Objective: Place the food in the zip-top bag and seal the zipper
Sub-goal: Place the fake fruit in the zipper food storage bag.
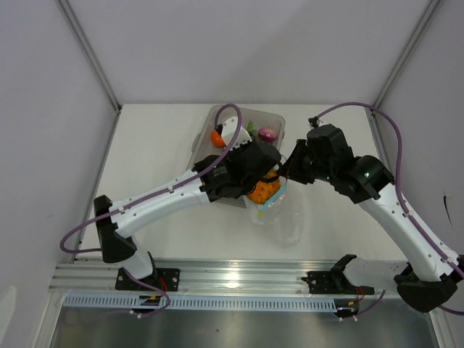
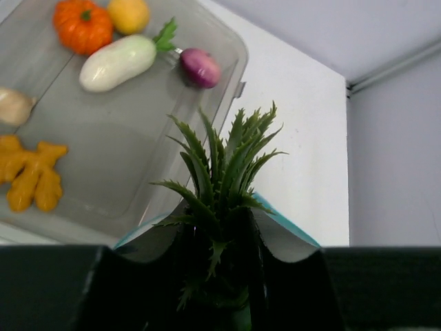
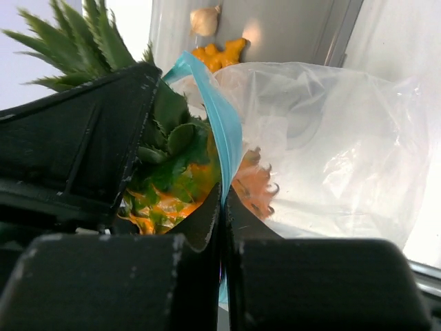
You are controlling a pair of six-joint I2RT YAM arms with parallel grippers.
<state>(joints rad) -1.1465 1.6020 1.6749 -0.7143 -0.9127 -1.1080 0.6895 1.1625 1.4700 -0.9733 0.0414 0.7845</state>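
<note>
Bag (image 3: pixel 331 152) clear, crinkly — blue zipper strip (image 3: pixel 224 131) beside leafy food (image 3: pixel 172 148).

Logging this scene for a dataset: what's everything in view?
tray: one, clear grey, far table side
pumpkin: one, orange, in tray
lemon: one, yellow, in tray
radish: one, white, in tray
onion: one, purple, in tray
garlic: one, beige, in tray
ginger: one, orange, in tray
zip-top bag: one, clear, near tray
zipper: one, light blue, bag mouth
leafy-topped toy: one, green over orange, at bag mouth
left gripper: one, black, shut on leafy-topped toy
right gripper: one, black, shut on zipper
</note>
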